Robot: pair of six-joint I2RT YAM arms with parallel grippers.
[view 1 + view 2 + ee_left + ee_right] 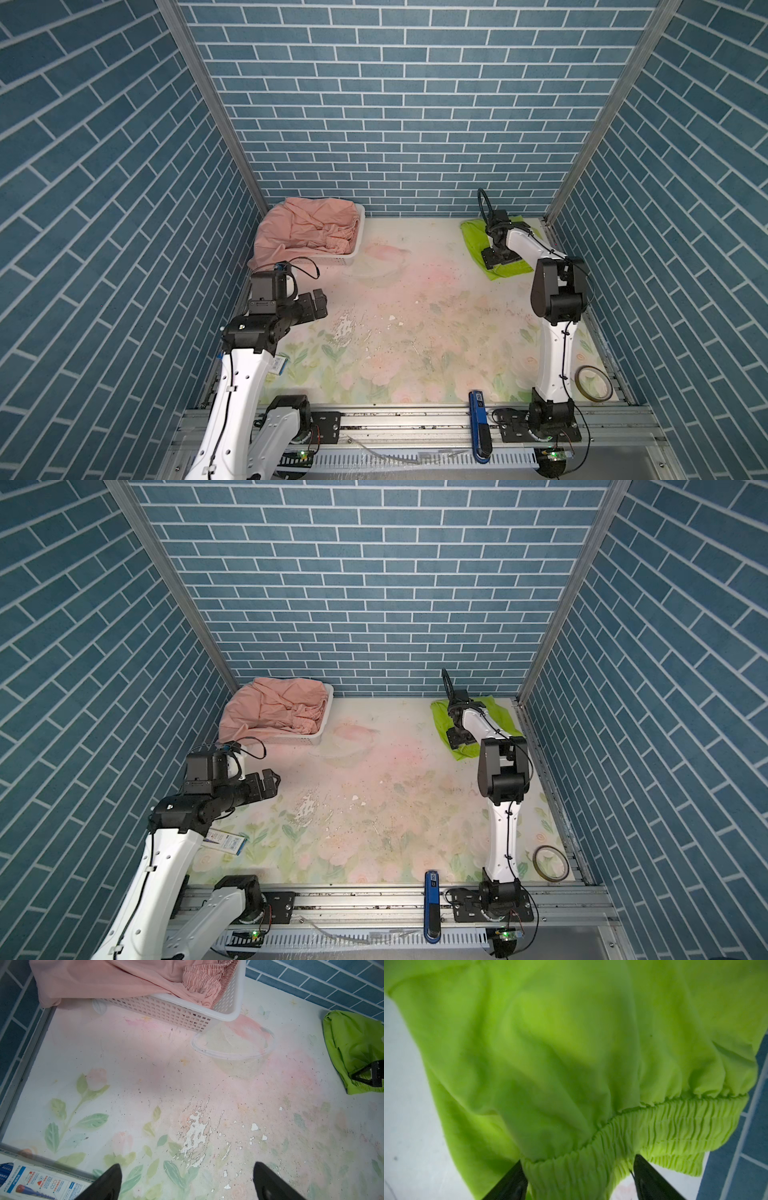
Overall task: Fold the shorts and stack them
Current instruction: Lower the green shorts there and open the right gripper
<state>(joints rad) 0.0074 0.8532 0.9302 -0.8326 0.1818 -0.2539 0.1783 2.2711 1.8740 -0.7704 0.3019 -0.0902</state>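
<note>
L gripper (321, 302) hung over the table's (415, 332) left side, jaws fully apart, holding nothing. R gripper (577, 1158) sat low on the green shorts (473, 237) at the far-right corner, jaws wide w/ the gathered waistband (664, 1126) between them; couldn't tell if it pinched the cloth. Pink shorts (303, 230) lay crumpled in the white basket (351, 259) at the far-left corner, spilling over its left rim.

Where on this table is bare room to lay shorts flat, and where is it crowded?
Bare: the middle of the table, between the white basket, the green shorts and the tape roll. Crowded: both far corners, with the pink shorts and the right gripper.
</note>
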